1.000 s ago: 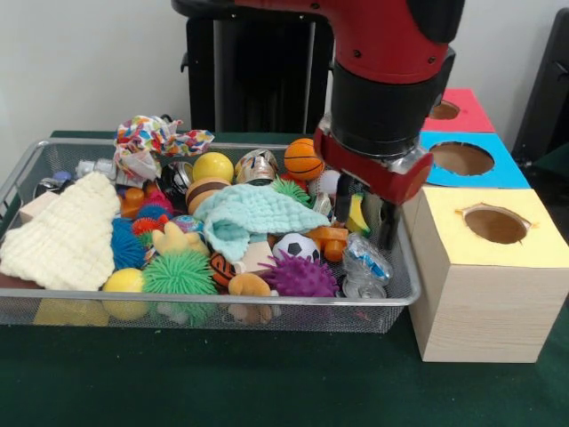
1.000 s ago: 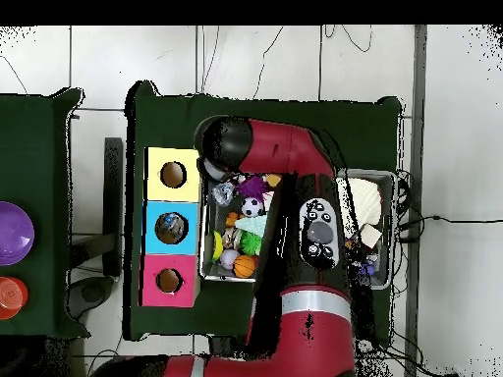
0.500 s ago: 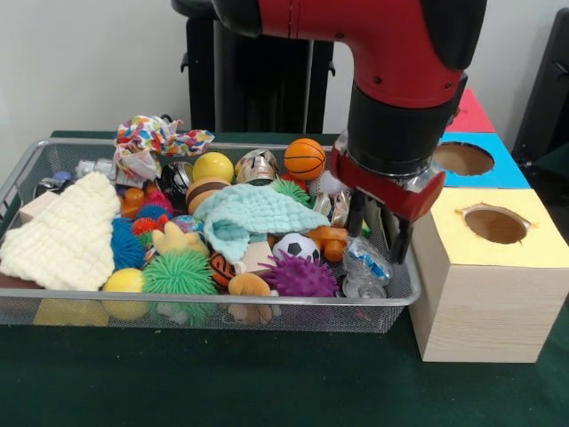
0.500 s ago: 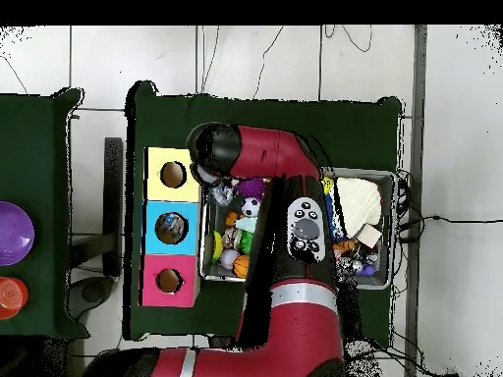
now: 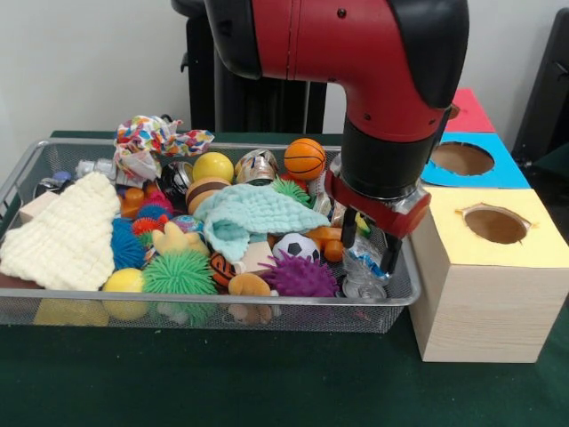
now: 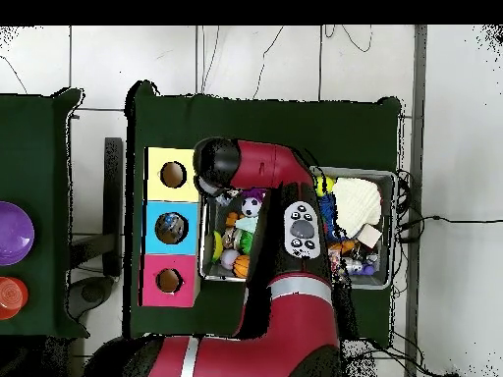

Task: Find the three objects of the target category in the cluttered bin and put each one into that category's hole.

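Seemingly mid-task, the gripper (image 5: 366,247) hangs with fingers apart over a clear plastic bottle (image 5: 363,267) at the bin's (image 5: 213,311) four o'clock corner, nothing grasped, while something already sits in the blue box's hole (image 6: 171,228).

Green-covered table (image 5: 222,382) is carrying two things. Wire mesh bin (image 5: 267,311), w/ toys and cloths piled inside, is sitting on the left and centre. Row of three wooden boxes is standing just right of it: yellow-topped box (image 5: 484,285) nearest, blue-topped box (image 5: 498,173) behind, red-topped box (image 5: 471,111) farthest.
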Controlling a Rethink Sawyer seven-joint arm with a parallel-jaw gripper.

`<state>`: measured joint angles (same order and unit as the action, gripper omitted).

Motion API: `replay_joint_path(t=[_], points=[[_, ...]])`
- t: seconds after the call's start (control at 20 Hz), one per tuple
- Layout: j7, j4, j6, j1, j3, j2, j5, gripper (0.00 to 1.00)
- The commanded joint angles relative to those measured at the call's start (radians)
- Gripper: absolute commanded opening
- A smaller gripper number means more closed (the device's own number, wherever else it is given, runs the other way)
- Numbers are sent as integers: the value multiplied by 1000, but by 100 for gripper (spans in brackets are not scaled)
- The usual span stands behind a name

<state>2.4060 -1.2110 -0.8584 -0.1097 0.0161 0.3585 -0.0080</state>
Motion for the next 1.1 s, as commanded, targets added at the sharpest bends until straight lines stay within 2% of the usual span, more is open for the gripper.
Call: replay_joint_path(t=[0.05, 0.15, 0.3, 0.35, 0.5, 1.1], points=[[80, -80, -45, 1, -22, -30, 8, 100], [100, -84, -111, 11, -18, -20, 25, 100], [110, -73, -149, 18, -13, -31, 30, 100], [110, -66, -131, 18, -14, -44, 29, 100], [101, -126, -10, 7, -36, -47, 33, 100], [67, -120, 117, 8, -23, -93, -28, 100]])
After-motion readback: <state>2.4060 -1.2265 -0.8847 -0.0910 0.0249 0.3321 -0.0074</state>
